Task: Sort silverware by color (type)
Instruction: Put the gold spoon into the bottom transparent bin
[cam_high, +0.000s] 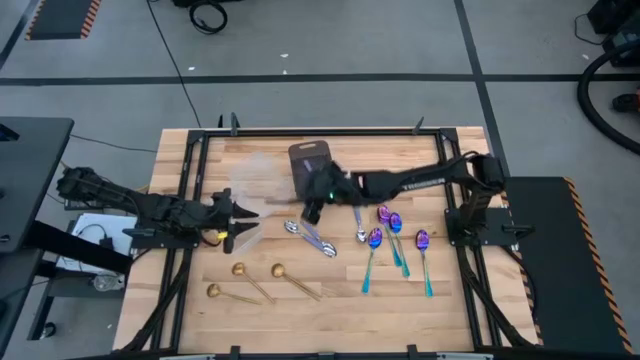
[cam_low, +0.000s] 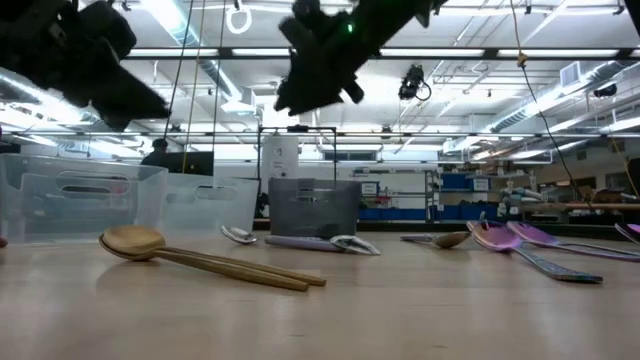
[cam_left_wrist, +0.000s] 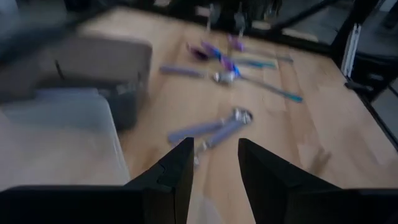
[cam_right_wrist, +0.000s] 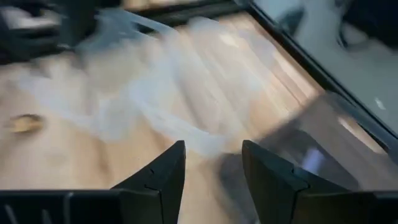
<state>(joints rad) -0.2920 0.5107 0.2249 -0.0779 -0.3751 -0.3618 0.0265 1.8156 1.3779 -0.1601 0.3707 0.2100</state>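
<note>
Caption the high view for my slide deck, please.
Spoons grouped by color on a wooden table.

Grey floor (cam_high: 330, 40) w/ dark tape lines; ceiling strip lights (cam_low: 560, 55), blue-bin shelving (cam_low: 470, 185) at back

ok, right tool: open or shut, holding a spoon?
Open and empty. The right tool shows a clear gap between its fingers, nothing in it; it hangs above the table near the grey tray.

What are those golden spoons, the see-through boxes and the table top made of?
Gold spoons: probably metal with a matte brass-like coating, judging by the soft sheen. Clear tubs: thin frosted plastic, since the room shows through. Table: wooden planks, with visible grain and joints.
</note>
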